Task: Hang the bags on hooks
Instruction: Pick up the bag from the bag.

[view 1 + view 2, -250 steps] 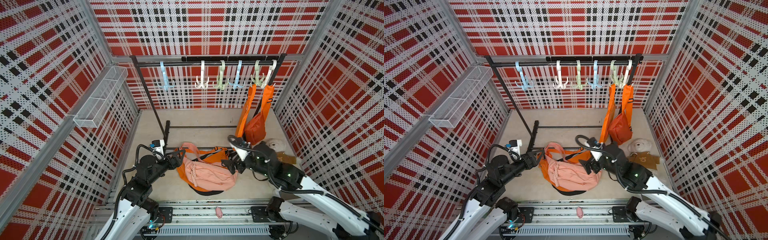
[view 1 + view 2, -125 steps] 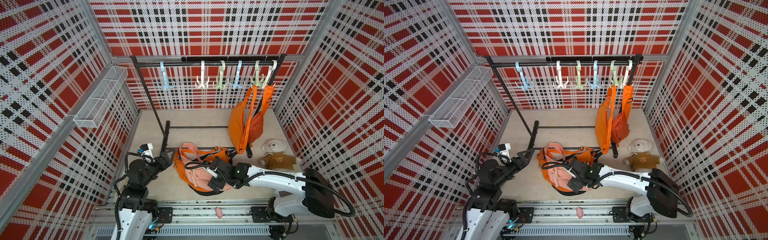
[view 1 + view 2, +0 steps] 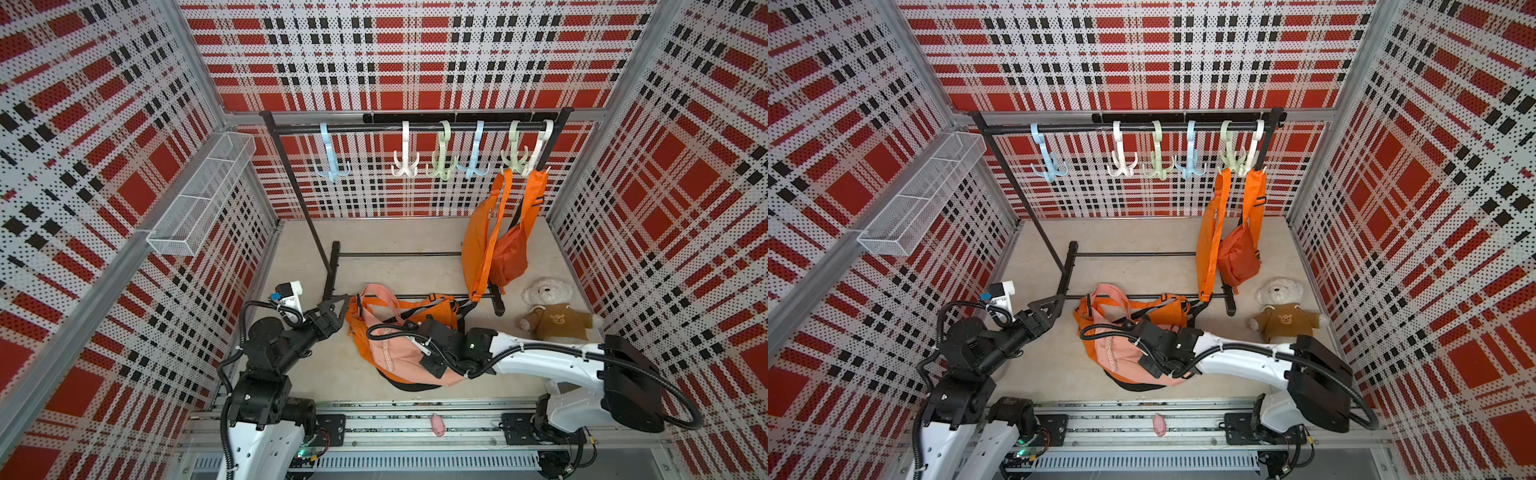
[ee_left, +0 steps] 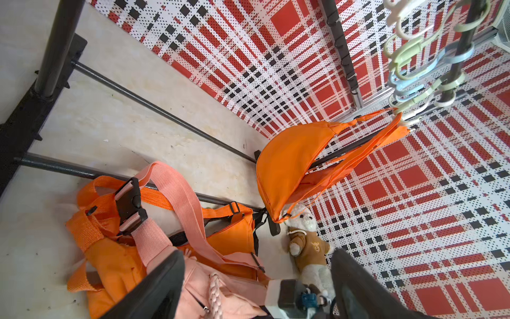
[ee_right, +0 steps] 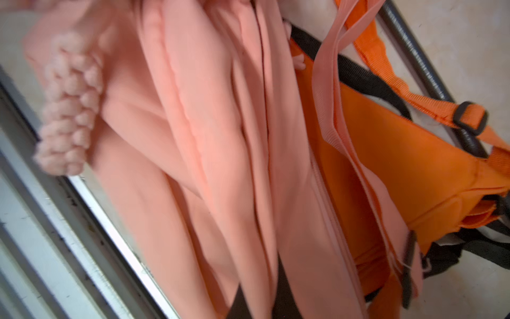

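Pinching the pink bag [image 3: 392,353] with the right gripper [image 3: 432,365] shut tight on its fabric, down on the floor [image 3: 374,237] by the rack [image 3: 295,183] — probably to haul it up to a free hook [image 3: 404,164] — with the left gripper [image 3: 337,306] parked wide open nearby.

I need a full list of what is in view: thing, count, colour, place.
rack: one, black, near back wall
hooks: six, blue, white and green, on rack bar
hanging bags: two, orange, on right-end hooks
pink bag: one, pink, floor, atop orange bag
orange bag: count unclear, orange, under pink bag
teddy: one, white, brown shirt, floor right of rack
basket: one, white wire, left wall
small item: one, pink, front rail
left fingers: two, black, open, near floor bags
right arm: one, white, over pink bag, fingers shut
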